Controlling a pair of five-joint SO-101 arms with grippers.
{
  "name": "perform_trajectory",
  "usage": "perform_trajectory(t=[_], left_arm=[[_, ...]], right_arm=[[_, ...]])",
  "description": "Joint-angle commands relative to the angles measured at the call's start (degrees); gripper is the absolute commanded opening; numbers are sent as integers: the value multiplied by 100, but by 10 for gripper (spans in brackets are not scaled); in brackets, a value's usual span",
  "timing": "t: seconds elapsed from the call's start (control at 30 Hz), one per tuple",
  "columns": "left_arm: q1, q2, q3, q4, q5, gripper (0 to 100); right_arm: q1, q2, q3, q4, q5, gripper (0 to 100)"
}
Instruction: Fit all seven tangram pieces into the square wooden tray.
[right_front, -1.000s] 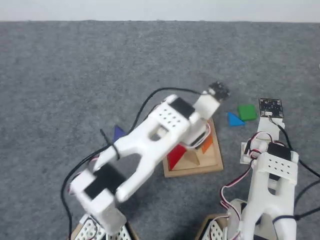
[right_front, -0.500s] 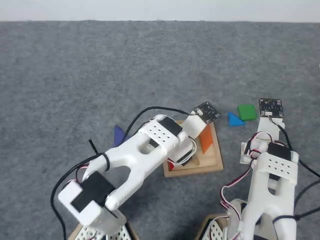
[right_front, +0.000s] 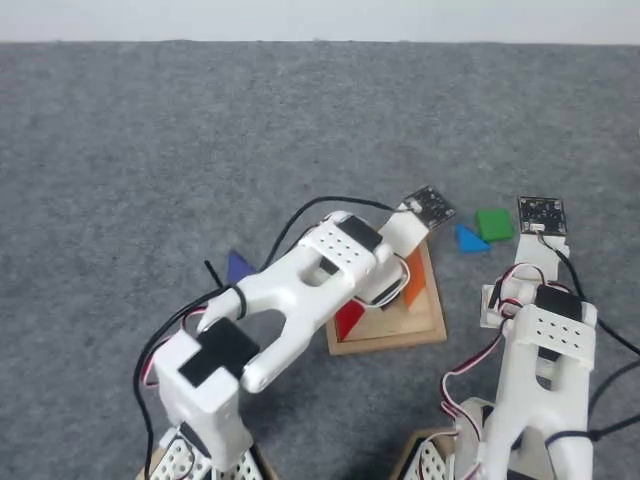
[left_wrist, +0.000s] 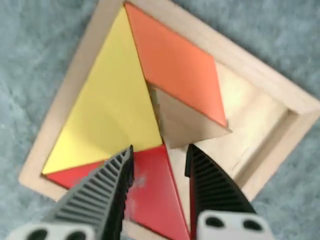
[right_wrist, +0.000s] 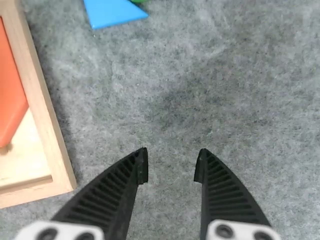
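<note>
Since the pieces look like thin, stiff painted wood, I'd judge them light & slick on top, so grip by opposite edges, not faces. My left hand (left_wrist: 160, 150) hangs spread over the red piece (left_wrist: 150, 195) in the tray (left_wrist: 260, 65), w/ the yellow piece (left_wrist: 112, 110) & orange piece (left_wrist: 177, 60) seated beside it. My right hand (right_wrist: 170, 157) is spread too, over the gray carpet (right_wrist: 225, 90) just beside the tray. The blue triangle (right_front: 468, 239), green square (right_front: 493, 223) & purple triangle (right_front: 238, 267) lie loose outside it.

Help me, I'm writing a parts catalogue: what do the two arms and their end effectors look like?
The left arm and right arm are white plastic with black motor blocks, rows of small holes and loose black cables. The left end effector and right end effector have black ribbed, tapering fingers on white mounts.
</note>
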Motion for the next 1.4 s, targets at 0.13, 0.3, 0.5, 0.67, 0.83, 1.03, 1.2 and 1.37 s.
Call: perform_trajectory(t=[0.13,0.3,0.5,0.67,0.83,1.03,1.2,1.37], left_arm=[[-211,387,-1015,167,0,163],[-809,448,-1525,440,114,163],[-1099,-492,-1305,536,149,163],[-1231,-1538,-576,536,211,163],[-1960,-2558,409,484,844,164],[-3068,-3209,1921,-299,1055,166],[-3596,-3226,2651,-1046,1073,166],[-3666,-3226,2738,-1160,1081,166]], right_arm=[[-22,-171,-79,-92,-18,169],[-92,-171,-70,-92,-18,169],[-92,-171,-70,-92,-9,169],[-84,-171,-70,-92,-9,169],[-84,-154,-448,-13,273,169],[-637,444,-1767,549,281,169],[-1341,2202,-3446,927,299,169],[-1675,4004,-4712,989,308,171]])
